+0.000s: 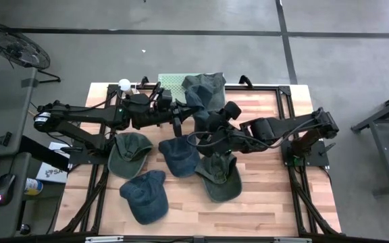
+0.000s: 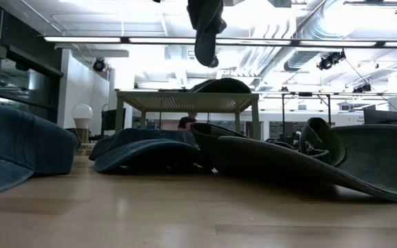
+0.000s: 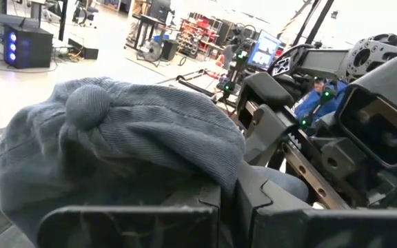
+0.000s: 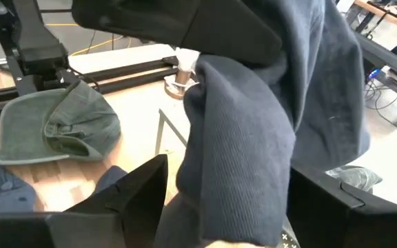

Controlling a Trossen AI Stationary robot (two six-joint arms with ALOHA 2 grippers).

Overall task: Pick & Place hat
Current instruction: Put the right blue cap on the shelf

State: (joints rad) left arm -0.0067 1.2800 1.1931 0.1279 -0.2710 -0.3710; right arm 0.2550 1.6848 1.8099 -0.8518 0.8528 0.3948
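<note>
Starting at the front edge of the counter (image 1: 262,202), I list items outward.

1. Front blue cap (image 1: 144,196): lies flat near the front edge, untouched.
2. Front green cap (image 1: 219,177): lies brim-forward to its right, apart from it.
3. Middle green cap (image 1: 128,154) and middle blue cap (image 1: 179,155): they sit side by side under the two arms. The middle blue cap touches or overlaps the front green cap.
4. Blue-grey hat (image 4: 253,124), the task item: it is off the counter, hanging in the air above the middle row where the two arms meet.
5. Left claw (image 3: 226,207): narrow, pinched on the blue-grey hat, with the crown bunched over it.
6. Right claw (image 4: 229,207): wide, with a finger on either side of the hanging cloth and not gripping it.
7. Mesh stand (image 2: 188,102): at the back of the counter, with an olive hat (image 1: 206,84) already on top.

Risks, as I judge them:
- The pinch looks to hold only a fold of soft cloth, so a quick swing could pull the blue-grey hat free onto the caps below.
- If the right claw closes off-centre, it may catch only a loose edge.
- The arms are crowded together, so a wide move could bring them into contact.
- A low carry could drag the hanging cloth across the middle caps.
</note>
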